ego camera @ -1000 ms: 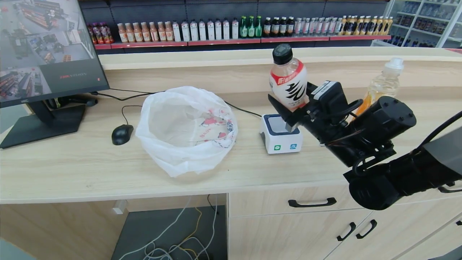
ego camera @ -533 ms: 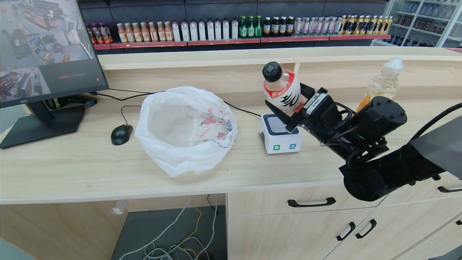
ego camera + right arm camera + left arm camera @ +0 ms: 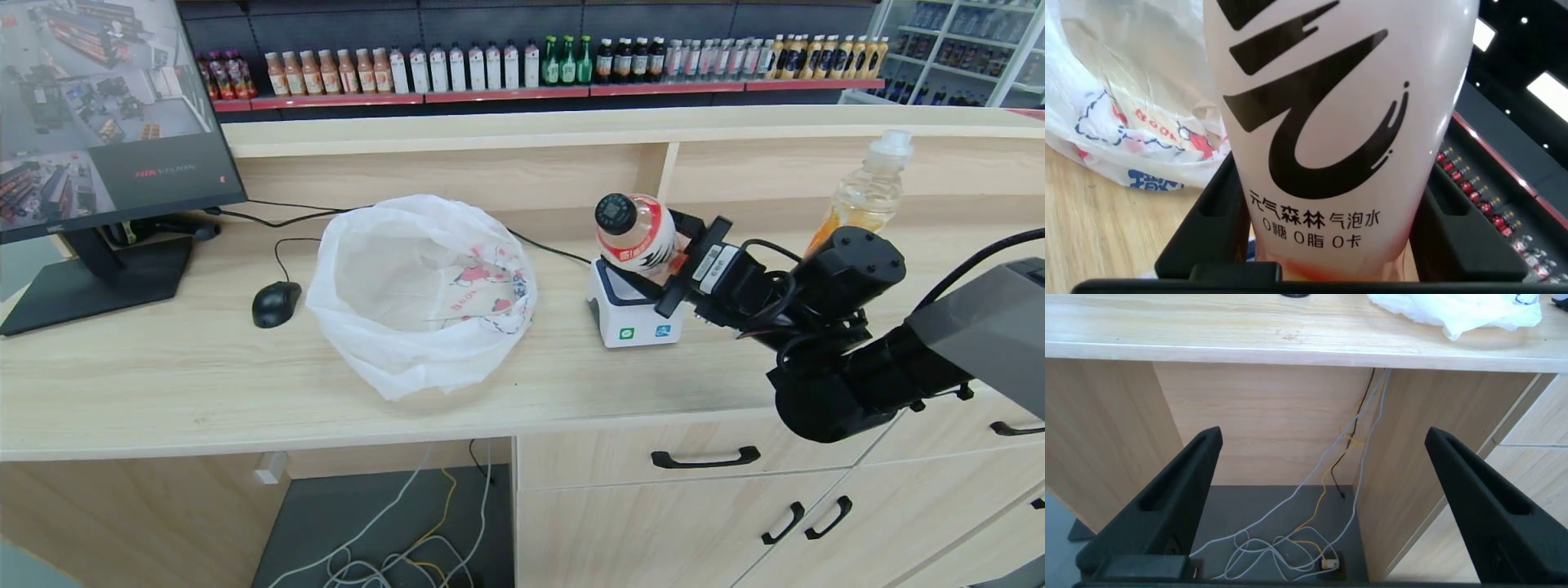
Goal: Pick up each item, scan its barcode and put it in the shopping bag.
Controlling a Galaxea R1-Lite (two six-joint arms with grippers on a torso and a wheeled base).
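Bottle (image 3: 635, 233) tilted over scanner (image 3: 633, 314), clamped mid-body by right gripper (image 3: 655, 265); left gripper (image 3: 1323, 437) wide, empty. Likely smooth, liquid-heavy; best held round waist.

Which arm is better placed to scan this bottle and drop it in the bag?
Right. The right gripper clamps the pink-white black-capped plastic bottle tilted over the white box scanner, with the white plastic shopping bag alongside. The left gripper is open, off the wooden counter, facing floor cables.
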